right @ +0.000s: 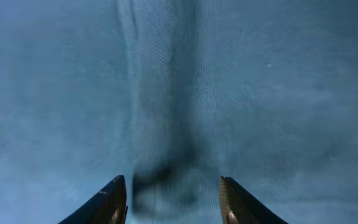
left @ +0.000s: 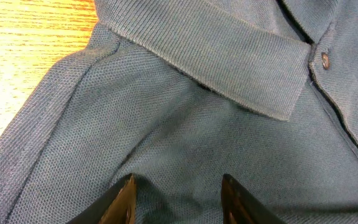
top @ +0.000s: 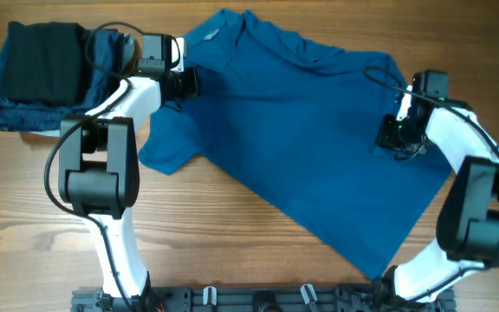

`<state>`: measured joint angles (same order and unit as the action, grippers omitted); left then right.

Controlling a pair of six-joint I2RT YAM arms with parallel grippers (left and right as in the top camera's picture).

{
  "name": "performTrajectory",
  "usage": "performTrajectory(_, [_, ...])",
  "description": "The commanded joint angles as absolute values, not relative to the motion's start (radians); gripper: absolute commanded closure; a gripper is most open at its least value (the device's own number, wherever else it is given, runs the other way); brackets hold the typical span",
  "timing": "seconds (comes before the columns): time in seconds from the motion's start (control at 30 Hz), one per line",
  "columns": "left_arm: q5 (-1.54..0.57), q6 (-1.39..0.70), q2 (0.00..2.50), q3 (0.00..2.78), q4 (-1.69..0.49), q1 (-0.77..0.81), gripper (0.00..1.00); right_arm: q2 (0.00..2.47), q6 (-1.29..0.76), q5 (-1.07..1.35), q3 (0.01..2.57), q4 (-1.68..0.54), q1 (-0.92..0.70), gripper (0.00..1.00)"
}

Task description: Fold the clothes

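Right of the folded pile [top: 42, 78] at far left, the left gripper [top: 192, 82] hangs open by the collar [left: 229, 56], the shirt [top: 301, 156] lies spread across the middle, seemingly with every fold left to do, and the right gripper [right: 173, 199] stands unclenched astride a cloth ridge [right: 163, 124].

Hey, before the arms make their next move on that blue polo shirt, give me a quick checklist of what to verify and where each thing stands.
1. Polo shirt spread face up on the table: ok, though slantwise and wrinkled.
2. Left fingers apart over the shoulder beside the collar: ok.
3. Right fingers astride a raised ridge of cloth: ok, apart, not pinching.
4. Right wrist view sharp enough to judge a pinch: not ok, blurred.
5. Folded stack apart from the shirt: ok.
6. Lower hem corner fully on the table: cannot tell.
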<state>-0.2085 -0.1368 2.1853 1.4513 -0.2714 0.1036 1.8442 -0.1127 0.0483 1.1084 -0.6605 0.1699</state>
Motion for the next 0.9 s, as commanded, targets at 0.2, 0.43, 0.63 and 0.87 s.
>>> performTrajectory(0.2, [-0.145,-0.143,2.257,1.41,-0.301,0.088,0.54,1.89,-0.135,0.017,1.106,-0.65,0.167,0.96])
performTrajectory(0.43, [-0.145,-0.143,2.257,1.41,-0.302,0.088,0.56,1.86,-0.076,-0.249,1.282,-0.711,0.175,0.96])
performTrajectory(0.63, [-0.145,-0.142,2.257,1.41,-0.308,0.087,0.55,1.862,-0.022,-0.236,1.282,-0.535,0.246,0.96])
performTrajectory(0.87, [-0.145,-0.143,2.257,1.41,-0.313,0.087,0.56,1.862,-0.027,-0.086,1.28,-0.654,0.259,0.96])
